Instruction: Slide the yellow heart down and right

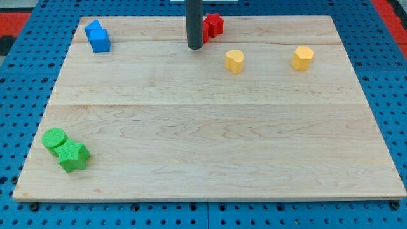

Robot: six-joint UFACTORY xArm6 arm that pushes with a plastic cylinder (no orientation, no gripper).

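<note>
Camera view: my tip (194,48) sits top centre on the worktop (210,127), beside the red block (213,25); no gripper here. Yellow heart (234,61) lies right of it, apart, point aimed toward the frame's bottom

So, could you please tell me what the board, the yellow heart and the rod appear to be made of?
The board looks like pale, unvarnished or matt wood: grain lines and plank seams show. The yellow heart seems to be moulded plastic or painted wood, uniform in colour with a soft sheen; I cannot tell which. The rod looks like dark, smooth metal or plastic, and my tip rests left of the heart.
</note>
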